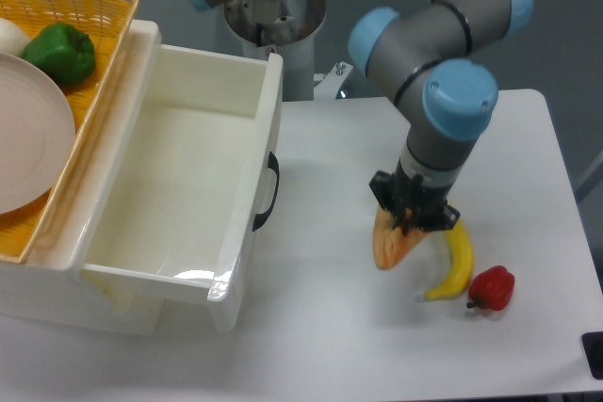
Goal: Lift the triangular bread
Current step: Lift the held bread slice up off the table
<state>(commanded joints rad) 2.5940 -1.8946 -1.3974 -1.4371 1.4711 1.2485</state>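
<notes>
One fixed camera looks steeply down at the table point(358, 345).

No text, label, brand, number or sign can be read anywhere in the camera view. None shows on the grey robot arm with light-blue joint caps point(443, 82) or on the open white plastic drawer with a black handle point(179, 185) at the left.
</notes>
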